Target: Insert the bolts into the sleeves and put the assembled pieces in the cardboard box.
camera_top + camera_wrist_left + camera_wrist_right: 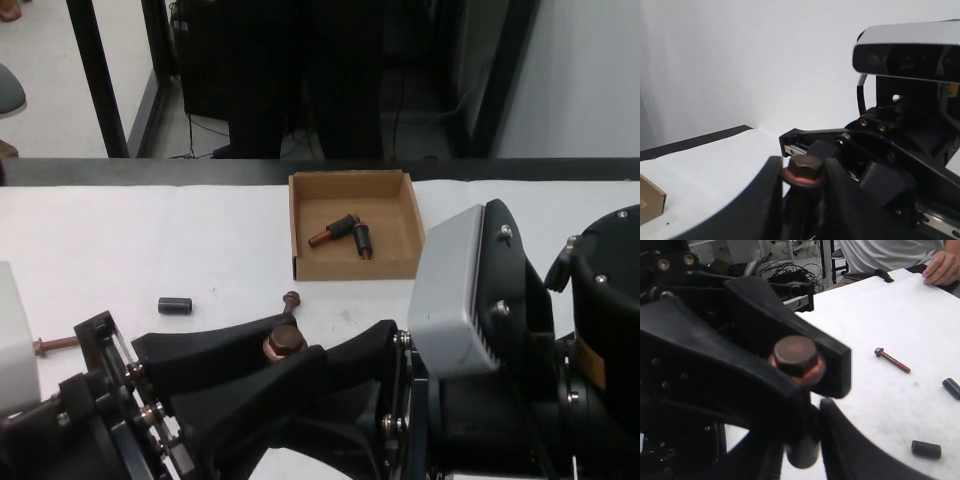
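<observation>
Left tool: the left gripper is set narrow. Its black fingers clamp the copper-coloured hex-head bolt just under the head, which stands clear of them.
Right tool: the right gripper is set narrow and pinches the short dark cylindrical sleeve. It faces the left gripper at the near middle of the white bench.
Held bolt: its shank runs from the head to the held sleeve. Depth of entry cannot be told.
Box: the open brown cardboard box stands at 1 o'clock from the held bolt. Two assembled pieces lie in it at an angle to each other.
Loose sleeve: the loose black sleeve lies at 10 o'clock.
Loose bolts: one loose bolt lies at 12 o'clock, just beside the grippers. The second loose bolt lies at 9 o'clock, partly hidden by an arm.
</observation>
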